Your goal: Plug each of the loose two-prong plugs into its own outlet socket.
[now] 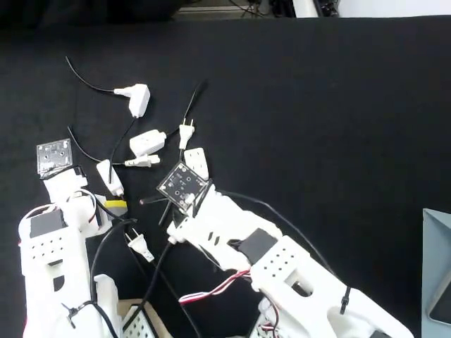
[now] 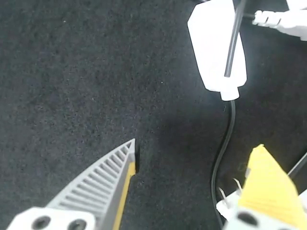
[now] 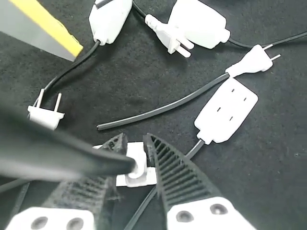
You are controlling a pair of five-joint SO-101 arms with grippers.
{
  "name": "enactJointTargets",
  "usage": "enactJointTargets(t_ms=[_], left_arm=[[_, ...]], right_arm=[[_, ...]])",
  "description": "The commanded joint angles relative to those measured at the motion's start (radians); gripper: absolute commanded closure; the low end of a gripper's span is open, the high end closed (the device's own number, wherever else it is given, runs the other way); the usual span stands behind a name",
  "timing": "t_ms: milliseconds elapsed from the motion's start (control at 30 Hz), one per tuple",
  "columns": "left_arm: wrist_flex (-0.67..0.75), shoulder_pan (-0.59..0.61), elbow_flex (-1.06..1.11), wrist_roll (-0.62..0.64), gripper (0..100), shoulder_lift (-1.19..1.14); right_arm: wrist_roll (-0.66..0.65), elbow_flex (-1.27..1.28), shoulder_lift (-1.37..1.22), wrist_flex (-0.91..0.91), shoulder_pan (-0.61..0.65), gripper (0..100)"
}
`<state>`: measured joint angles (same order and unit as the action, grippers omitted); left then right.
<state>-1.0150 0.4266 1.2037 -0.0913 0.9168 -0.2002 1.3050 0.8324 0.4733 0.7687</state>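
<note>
The small white plastic plug (image 3: 136, 167) sits pinched between the black ribbed fingers (image 3: 165, 163) of the right gripper (image 3: 134, 141), which is clamped on its body low over the black cloth table (image 1: 338, 105). Its prongs are hidden. I judge it is held this way so it can be steered to the white four-slot extension socket (image 3: 225, 110) just beside it. Another white two-prong plug (image 3: 46, 112) lies loose near the left gripper (image 2: 196, 143). That gripper's jaws stand wide apart above the cloth, with one yellow-tipped finger (image 2: 264, 187) close to the plug, probably placed to take it. A white oblong socket block (image 2: 218, 48) lies just ahead. Black cords (image 1: 123, 137) cross thickly through this cluster, leaving little room. The far and right parts of the table lie bare up to a grey box (image 1: 437, 267) at the edge.
</note>
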Motion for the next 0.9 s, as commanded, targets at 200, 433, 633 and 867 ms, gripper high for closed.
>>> enactJointTargets(t_ms=[200, 433, 633, 867], left_arm=[[0.015, 0.002, -0.002, 0.0, 64, 0.015], [0.017, 0.002, -0.002, 0.0, 64, 0.015], [0.017, 0.004, -0.002, 0.0, 64, 0.012], [0.017, 0.004, -0.001, 0.0, 64, 0.012]], right_arm=[[-0.032, -0.124, -0.082, 0.077, -0.011, 98.6], [-0.031, -0.174, -0.274, 0.029, -0.014, 98.6], [-0.029, -0.157, -0.275, 0.023, -0.014, 98.7], [-0.032, -0.139, -0.28, -0.041, -0.118, 98.7]])
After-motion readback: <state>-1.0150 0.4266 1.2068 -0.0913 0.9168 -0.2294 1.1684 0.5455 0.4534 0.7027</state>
